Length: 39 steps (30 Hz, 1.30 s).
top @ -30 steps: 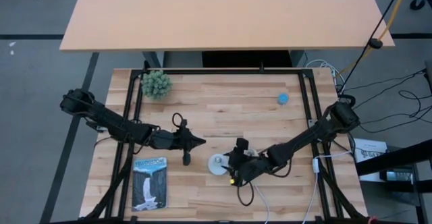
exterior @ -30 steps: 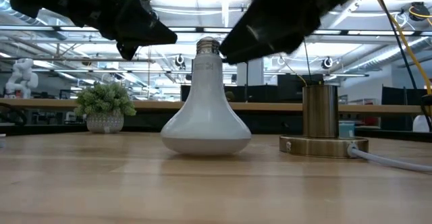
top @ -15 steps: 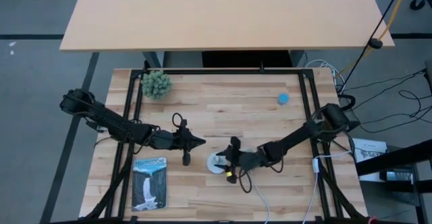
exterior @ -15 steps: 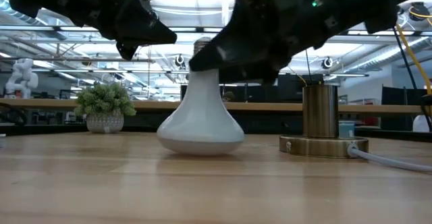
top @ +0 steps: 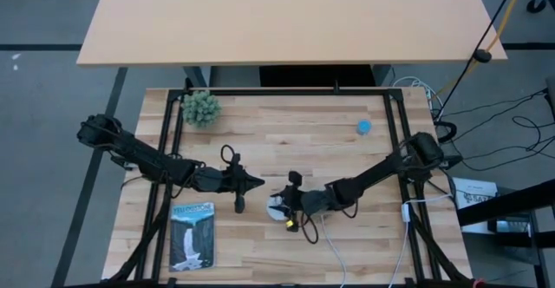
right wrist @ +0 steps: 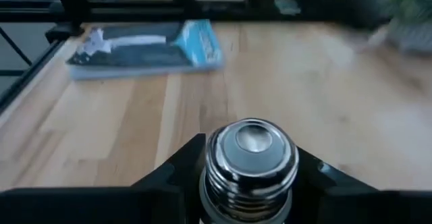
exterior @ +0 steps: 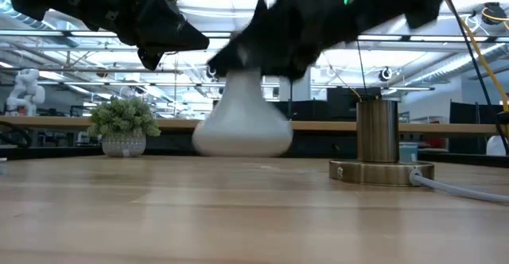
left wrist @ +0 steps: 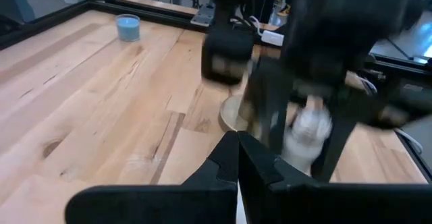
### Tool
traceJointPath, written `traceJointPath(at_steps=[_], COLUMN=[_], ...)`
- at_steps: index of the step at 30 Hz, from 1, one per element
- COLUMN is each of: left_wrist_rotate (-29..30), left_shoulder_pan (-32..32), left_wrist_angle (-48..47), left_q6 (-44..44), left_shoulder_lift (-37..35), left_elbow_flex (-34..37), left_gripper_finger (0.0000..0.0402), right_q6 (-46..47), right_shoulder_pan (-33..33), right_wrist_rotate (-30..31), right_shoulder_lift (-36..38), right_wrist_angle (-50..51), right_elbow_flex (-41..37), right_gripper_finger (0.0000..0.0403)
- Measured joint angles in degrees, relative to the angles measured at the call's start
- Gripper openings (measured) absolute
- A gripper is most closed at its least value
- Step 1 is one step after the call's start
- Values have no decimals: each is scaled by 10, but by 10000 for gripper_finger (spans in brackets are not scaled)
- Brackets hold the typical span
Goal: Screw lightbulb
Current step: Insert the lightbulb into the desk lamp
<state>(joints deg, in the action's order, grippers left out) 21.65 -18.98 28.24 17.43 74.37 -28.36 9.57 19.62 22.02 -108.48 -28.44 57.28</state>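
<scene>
While the left tool is held pressed together and empty above the table, just beside the work, the right tool is seen clamped on the neck of the lightbulb, its grey screw base standing up between the fingers and its dome hanging just clear of the wood. A slip may be feared, since the smooth taper is gripped near its narrow end; were the bulb swung quickly, it could twist loose or be knocked against the brass socket nearby. The pot is seen holding a green plant; the socket stands empty.
</scene>
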Motion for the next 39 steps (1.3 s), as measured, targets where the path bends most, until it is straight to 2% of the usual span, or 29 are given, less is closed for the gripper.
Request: traceJointPath(at_steps=[5, 11, 15, 20, 24, 28, 34, 39], left_wrist_rotate=[1, 3, 3, 2, 3, 2, 2, 3], left_shoulder_pan=[2, 10, 21, 21, 21, 21, 21, 21], left_wrist_angle=[5, 12, 15, 33, 47, 56, 62, 65], left_q6=[-2, -2, 7, 48, 49, 50, 50, 50], left_shoulder_lift=[0, 0, 0, 0, 3, 3, 3, 3], left_elbow_flex=[0, 0, 0, 0, 0, 0, 0, 0], left_gripper_finger=[0, 0, 0, 0, 0, 0, 0, 0], right_q6=[-39, -36, 26, 174, 258, 246, 120, 18], right_shoulder_pan=[7, 42, 89, 158, 193, 198, 163, 77], right_wrist_rotate=[18, 93, 178, 252, 235, 183, 114, 55], right_shoulder_lift=[99, 252, 336, 396, 397, 357, 271, 216], right_wrist_angle=[91, 312, 462, 671, 857, 954, 937, 891], right_elbow_flex=[1, 1, 1, 1, 1, 0, -41, -74], right_gripper_finger=[128, 128, 128, 128, 128, 128, 128, 128])
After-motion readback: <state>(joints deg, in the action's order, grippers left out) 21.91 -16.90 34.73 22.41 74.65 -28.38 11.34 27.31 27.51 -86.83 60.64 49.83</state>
